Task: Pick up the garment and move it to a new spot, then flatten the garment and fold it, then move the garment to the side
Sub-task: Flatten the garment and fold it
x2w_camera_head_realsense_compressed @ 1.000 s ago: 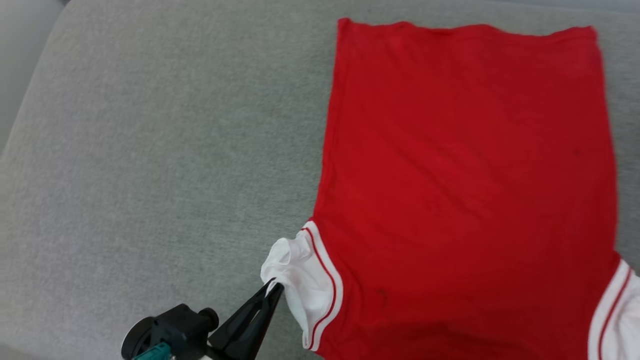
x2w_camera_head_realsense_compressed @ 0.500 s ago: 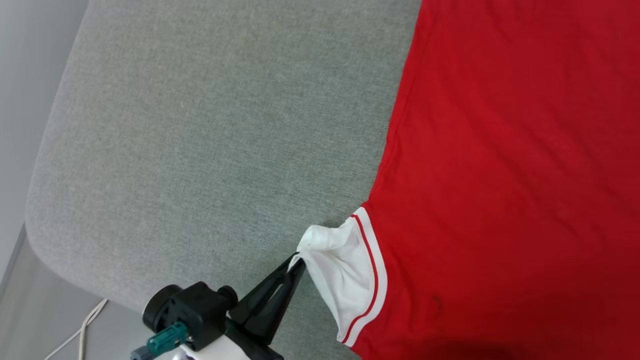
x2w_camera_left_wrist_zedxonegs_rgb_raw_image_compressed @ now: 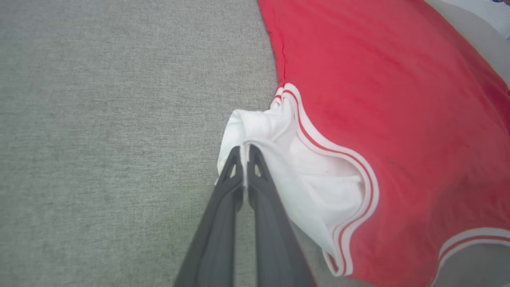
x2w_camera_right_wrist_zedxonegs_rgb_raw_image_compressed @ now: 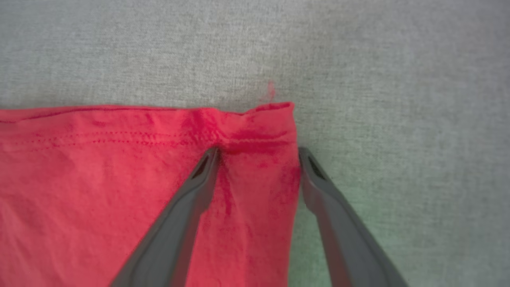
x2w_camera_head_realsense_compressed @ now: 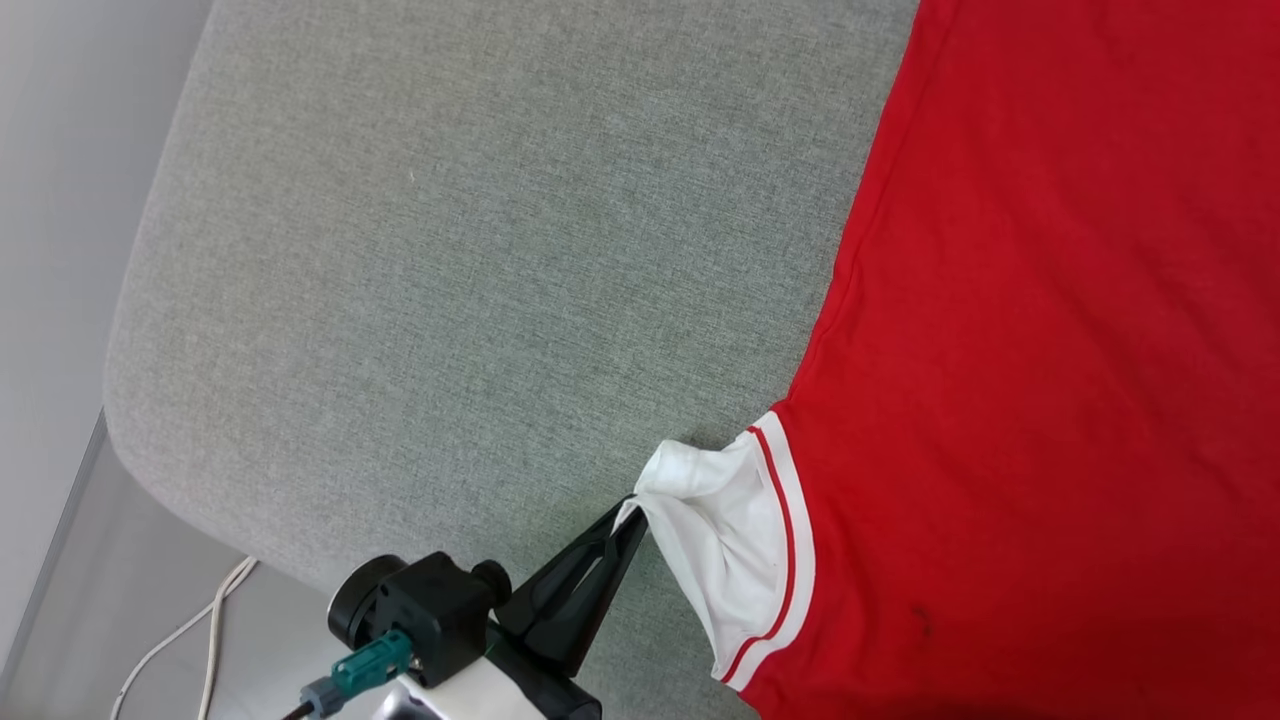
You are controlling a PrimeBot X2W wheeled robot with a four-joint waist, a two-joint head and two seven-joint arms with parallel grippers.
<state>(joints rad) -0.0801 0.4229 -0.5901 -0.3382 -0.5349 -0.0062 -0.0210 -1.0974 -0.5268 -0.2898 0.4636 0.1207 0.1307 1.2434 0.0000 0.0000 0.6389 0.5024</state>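
The garment (x2w_camera_head_realsense_compressed: 1050, 350) lies spread on the grey cushion with its plain red side up. Its white sleeve (x2w_camera_head_realsense_compressed: 735, 540), trimmed with a red stripe, is bunched and drawn out to the left. My left gripper (x2w_camera_head_realsense_compressed: 632, 515) is shut on that sleeve's edge. In the left wrist view the left gripper (x2w_camera_left_wrist_zedxonegs_rgb_raw_image_compressed: 244, 149) pinches a fold of the sleeve (x2w_camera_left_wrist_zedxonegs_rgb_raw_image_compressed: 310, 171). My right gripper (x2w_camera_right_wrist_zedxonegs_rgb_raw_image_compressed: 259, 153) stands open over a hem corner of the garment (x2w_camera_right_wrist_zedxonegs_rgb_raw_image_compressed: 99, 179). One finger rests on the red cloth and the other just past its side edge.
The grey fabric cushion (x2w_camera_head_realsense_compressed: 450, 300) stretches wide to the left of the garment. Its rounded edge falls away at the lower left. Below that is pale floor with a white cable (x2w_camera_head_realsense_compressed: 190, 640).
The head camera has swung, so the garment now sits further right and tilted, with the cushion's edge and the floor in view. The left gripper keeps its hold on the sleeve.
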